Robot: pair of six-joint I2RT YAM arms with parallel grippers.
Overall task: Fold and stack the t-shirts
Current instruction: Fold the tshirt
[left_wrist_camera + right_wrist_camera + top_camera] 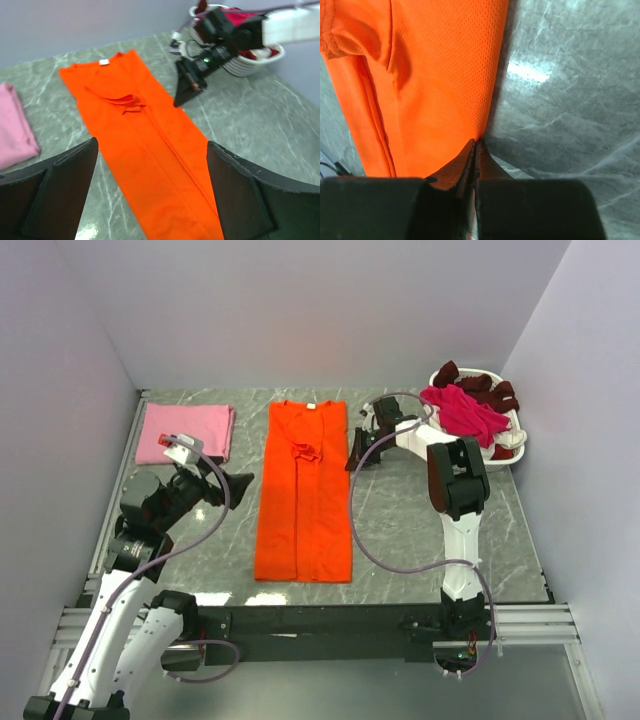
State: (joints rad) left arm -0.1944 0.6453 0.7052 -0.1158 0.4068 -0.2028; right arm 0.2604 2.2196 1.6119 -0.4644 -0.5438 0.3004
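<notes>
Orange t-shirt [303, 495] lies flat in the top view, sides folded in to make a long strip, with the pink t-shirt [185, 432] folded off to its left and the basket [515, 445] off to its right. Left wrist view: left gripper [152, 145] hovers by the strip's left side, jaws wide apart and empty, I'd guess keeping clear. Right wrist view: right gripper [475, 142] has its jaws together on the strip's right edge with orange pinched between, probably to lift it for the next fold.
</notes>
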